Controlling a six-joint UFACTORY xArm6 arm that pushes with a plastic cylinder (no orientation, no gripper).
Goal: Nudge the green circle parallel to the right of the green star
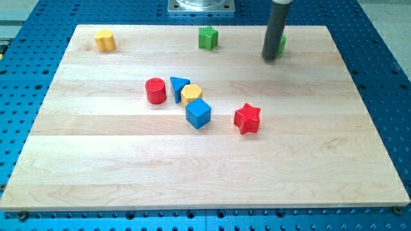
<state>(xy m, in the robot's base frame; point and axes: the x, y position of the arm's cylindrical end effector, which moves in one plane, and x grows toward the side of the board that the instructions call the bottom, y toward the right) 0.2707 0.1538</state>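
Fingers none: rod only, my tip [270, 58] at view's top, touching left side of green circle [282, 44], mostly hidden behind rod, only a green sliver visible. Green star [207, 38] well apart to view's left, same row, near wooden board [192, 167] top edge.

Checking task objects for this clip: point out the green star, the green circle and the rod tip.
green star block [207, 38], camera view, top face.
green circle block [282, 44], camera view, visible right edge behind rod.
my tip [270, 58], camera view, rod's lower end.
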